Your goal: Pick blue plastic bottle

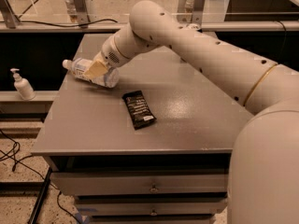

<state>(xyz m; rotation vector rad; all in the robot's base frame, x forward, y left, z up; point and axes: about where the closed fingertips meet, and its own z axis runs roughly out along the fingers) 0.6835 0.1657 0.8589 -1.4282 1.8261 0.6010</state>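
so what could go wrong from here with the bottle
The gripper is over the blue plastic bottle, which lies on its side near the edge of the table: it could roll or get nudged off. Its smooth round body may also slip out during the lift.

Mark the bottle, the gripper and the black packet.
Bottle (78, 68): camera view, clear body near the cap.
Gripper (96, 70): camera view, tip, over the bottle's middle.
Black packet (138, 108): camera view, its middle.
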